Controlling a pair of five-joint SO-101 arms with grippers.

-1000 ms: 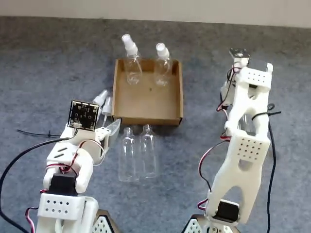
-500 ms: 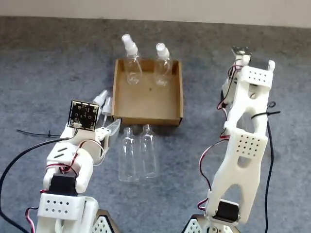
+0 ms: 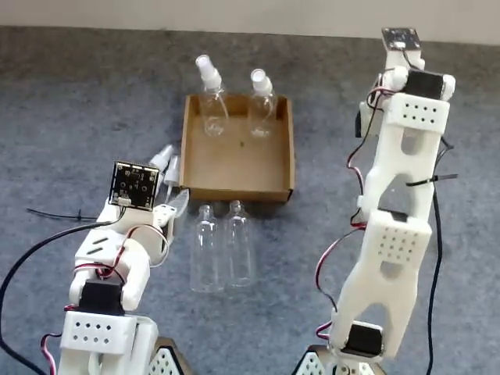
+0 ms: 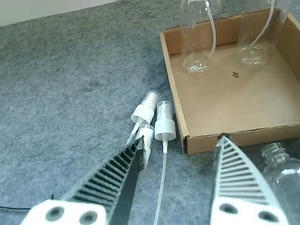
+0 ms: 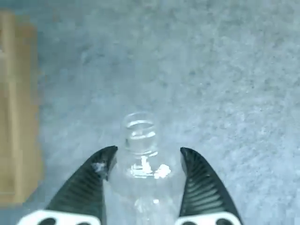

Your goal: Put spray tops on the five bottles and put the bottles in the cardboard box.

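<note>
Step in hand, we reckon: capping bottle 3 of 5. Right gripper (image 5: 149, 152) is clamped on an uncapped bottle (image 5: 139, 136) over the table's (image 3: 94, 94) far-right part. Left gripper (image 4: 180, 139) is spread wide above 3 loose spray tops (image 4: 163, 123), just left of the cardboard box (image 3: 234, 166). Next move needs one top pinched & its tube fed into that neck. Box holds 2 capped bottles (image 3: 213, 108) upright at its far wall. 2 bare bottles (image 3: 205, 250) lie outside, along its near wall.

No text or number is readable on the cardboard box (image 3: 237, 168) or any bottle (image 5: 139, 136).
</note>
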